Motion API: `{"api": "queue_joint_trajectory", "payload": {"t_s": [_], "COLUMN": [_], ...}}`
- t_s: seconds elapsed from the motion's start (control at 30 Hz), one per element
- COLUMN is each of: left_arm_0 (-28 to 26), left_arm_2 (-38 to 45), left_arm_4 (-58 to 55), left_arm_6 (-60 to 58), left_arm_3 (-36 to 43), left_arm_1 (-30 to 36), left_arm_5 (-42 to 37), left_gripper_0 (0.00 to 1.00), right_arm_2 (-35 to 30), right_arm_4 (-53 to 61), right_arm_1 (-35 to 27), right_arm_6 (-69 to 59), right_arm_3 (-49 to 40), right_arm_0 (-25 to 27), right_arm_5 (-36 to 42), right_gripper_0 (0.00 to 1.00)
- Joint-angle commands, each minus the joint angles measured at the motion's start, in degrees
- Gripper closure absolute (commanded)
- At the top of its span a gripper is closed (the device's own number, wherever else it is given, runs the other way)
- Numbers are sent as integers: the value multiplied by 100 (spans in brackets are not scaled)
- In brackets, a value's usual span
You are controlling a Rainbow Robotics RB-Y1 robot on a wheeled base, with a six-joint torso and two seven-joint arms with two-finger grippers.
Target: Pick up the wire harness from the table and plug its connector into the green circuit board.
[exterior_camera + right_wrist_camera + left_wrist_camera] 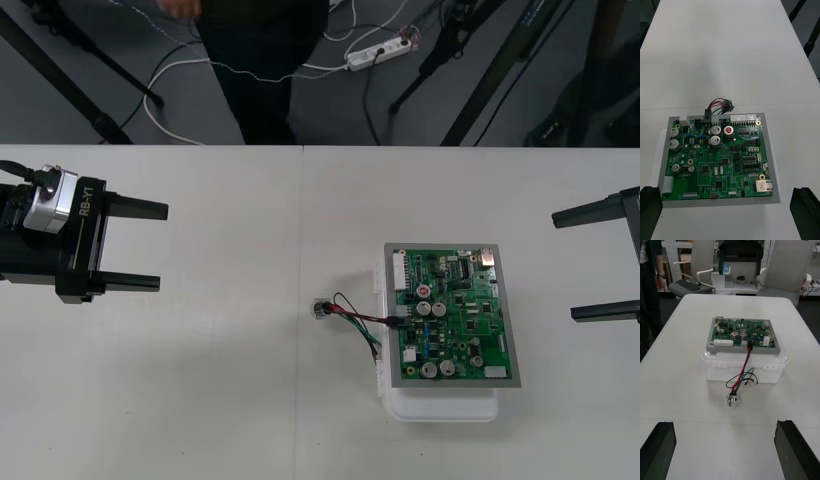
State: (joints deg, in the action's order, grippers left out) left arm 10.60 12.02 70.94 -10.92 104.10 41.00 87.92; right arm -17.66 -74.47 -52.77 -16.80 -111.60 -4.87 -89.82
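My left gripper (pixel 163 246) sits at the left side of the table (pixel 200 400), released, its two fingers (pixel 657 450) spread wide and holding nothing. My right gripper (pixel 562 266) is the same at the right edge, fingers (pixel 807 210) wide apart and bare. Both are well apart from the board (pixel 452 315), which lies flat on its white base (pixel 445 408) right of the table's middle.

The harness (pixel 350 310) is at the board's left edge. From the left wrist view its plug (pixel 750 348) looks seated in a connector on that edge. The wires (pixel 741 377) drop past the base's wall and loop across the table to the socket (pixel 732 400), which rests on the table near the base, on my left gripper's side. Between that gripper and the socket lies bare tabletop. The board and base stand between my right gripper and the harness.
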Motion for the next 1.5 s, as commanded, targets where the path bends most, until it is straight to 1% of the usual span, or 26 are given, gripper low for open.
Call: {"api": "queue_joint_trajectory", "payload": {"t_s": [0.03, 1.5], "left_arm_0": [-94, -94], "left_arm_2": [161, 161], "left_arm_4": [16, 16], "left_arm_6": [-200, -200], "left_arm_3": [181, 181], "left_arm_1": [233, 233], "left_arm_5": [208, 208], "left_gripper_0": [23, 22], "right_arm_2": [8, 8], "right_arm_4": [-24, -24], "right_arm_1": [30, 30], "right_arm_6": [195, 195], "right_arm_3": [-142, -142], "right_arm_0": [57, 57], "right_arm_5": [-18, -18], "right_gripper_0": [0, 0]}}
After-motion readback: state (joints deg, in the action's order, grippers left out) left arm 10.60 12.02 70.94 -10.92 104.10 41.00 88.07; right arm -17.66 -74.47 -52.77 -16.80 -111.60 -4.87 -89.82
